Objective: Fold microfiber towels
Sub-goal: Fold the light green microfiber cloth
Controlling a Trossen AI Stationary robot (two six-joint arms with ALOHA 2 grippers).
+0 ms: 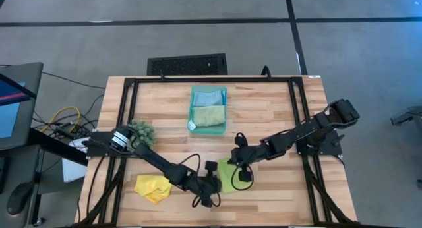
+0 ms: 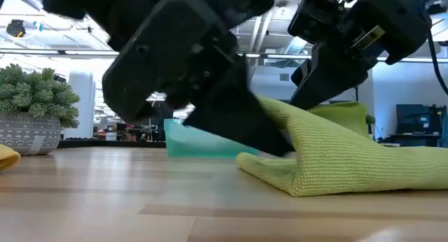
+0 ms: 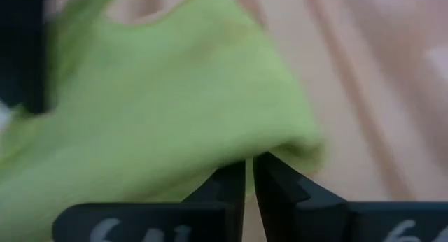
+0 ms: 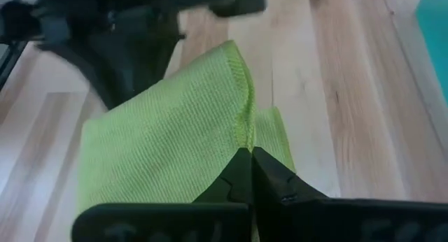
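A lime green towel (image 1: 227, 177) lies on the table near its front edge, partly raised between my two grippers; it also shows in the low view (image 2: 336, 158). My left gripper (image 1: 212, 183) is shut on its left side. My right gripper (image 1: 239, 165) is shut on its far side. A yellow towel (image 1: 153, 187) lies crumpled at the front left. A light blue towel (image 1: 208, 96) and a pale sage green towel (image 1: 208, 116) lie in the teal tray (image 1: 192, 126). My left gripper pinches a bulging edge of the lime towel (image 3: 280, 140) between its two shut fingers, coming slanting down from the table's left. The towel's lower part (image 2: 280, 173) rests on the table; one layer or several, I cannot tell. My right gripper pinches a raised hemmed edge of the lime towel (image 4: 246, 133) between its two shut fingers, coming slanting down from the table's right. The cloth stands up in a peak at the fingers (image 2: 343, 110) while the remainder lies on the table.
A dark-green fuzzy clump in a grey pot (image 1: 140, 131) stands at the table's left, and shows in the low view (image 2: 35, 109). The teal tray stands at the far middle. Bare wood lies to the right of the lime towel.
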